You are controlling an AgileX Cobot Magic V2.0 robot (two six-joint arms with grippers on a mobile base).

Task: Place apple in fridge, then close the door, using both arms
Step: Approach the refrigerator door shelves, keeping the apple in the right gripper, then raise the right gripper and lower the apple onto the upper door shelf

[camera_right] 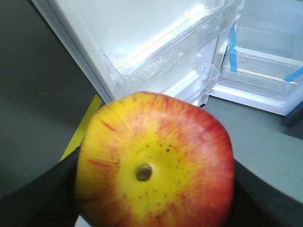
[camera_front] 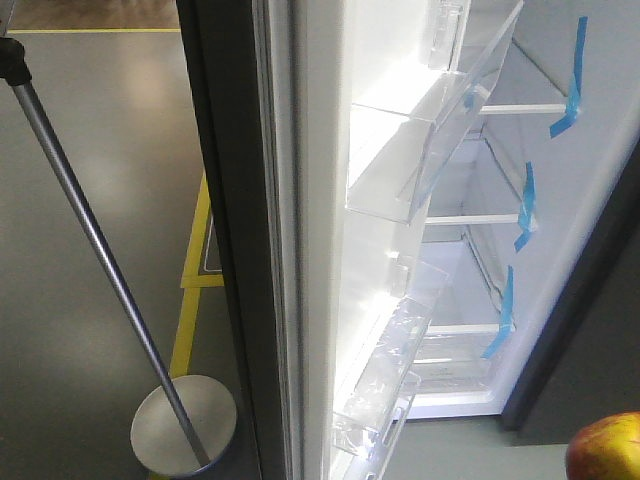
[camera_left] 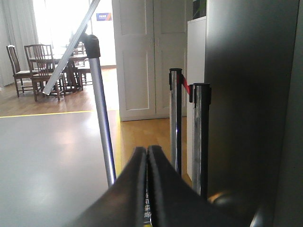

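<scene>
Right wrist-mounted view told me most: my right pincer (camera_right: 154, 201) was clamped on the apple (camera_right: 156, 156), black fingers on either side, with the stem end and its yellow patch facing the lens. In the front view the apple (camera_front: 605, 450) sat at the lower right corner, low and outside the fridge (camera_front: 590, 200), whose white shelves (camera_front: 465, 217) carried nothing I could see. The door (camera_front: 320, 250) stood swung wide, its clear bins (camera_front: 430, 130) between me and the cavity. I judged I was at the carrying step, with the fruit not yet inside. The next move called for lifting and reaching the right arm past the bins toward a shelf, setting the apple down level so it would not roll, then opening the fingers and drawing back clear of the door's swing. My left pincer (camera_left: 147, 189) was pressed closed on nothing, beside a dark panel (camera_left: 246, 94) that I took for the door's outer face, which seemed a fair place to push from later. The silver pole (camera_front: 90, 260) stood well apart on the floor. As for writing, I saw no brand on the fridge; the blue tape (camera_front: 572, 80) was plain. A blue sign (camera_left: 104, 16) far off and some small print low between my left fingers (camera_left: 135, 189) were too blurred to read.
</scene>
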